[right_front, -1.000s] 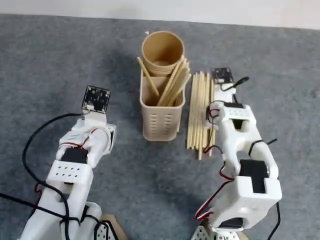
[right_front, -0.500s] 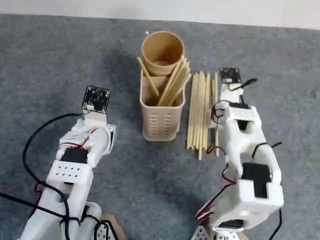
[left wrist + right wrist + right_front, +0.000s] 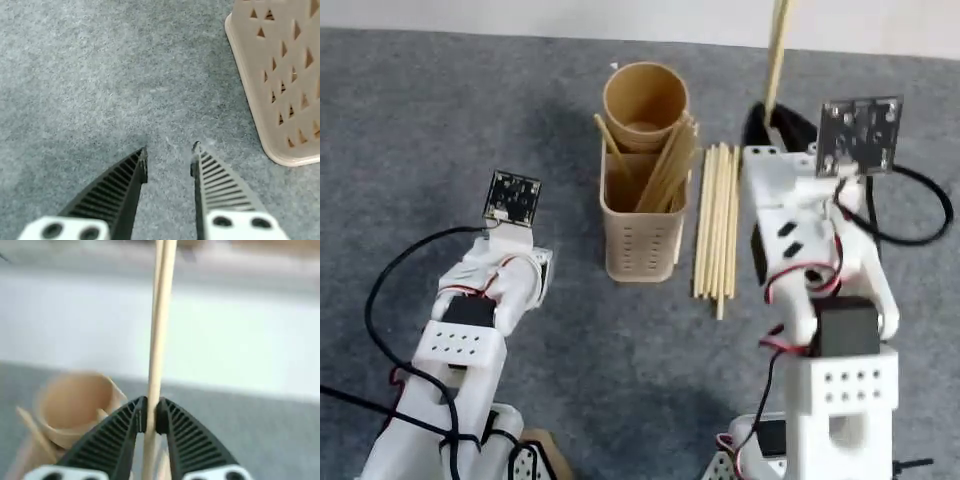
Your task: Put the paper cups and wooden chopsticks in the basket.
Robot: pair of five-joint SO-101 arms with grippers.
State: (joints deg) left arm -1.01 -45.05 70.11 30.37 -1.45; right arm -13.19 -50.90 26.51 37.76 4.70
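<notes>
Two jaws of the left gripper [image 3: 169, 149] stand spread over the carpet [image 3: 75, 75] beside the basket [image 3: 640, 250], while the right gripper [image 3: 151, 407] pinches one wooden chopstick [image 3: 161, 315] upright, which on so narrow a hold could pivot or slip, missing the basket or knocking the paper cup [image 3: 642, 100] at its far end.

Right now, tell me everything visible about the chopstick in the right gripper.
The chopstick is a slim, pale, plain wooden stick, possibly two pressed together. It stands near upright, pinched in the shut right gripper, its top running past the high view's edge. Nothing else visibly touches it.
</notes>
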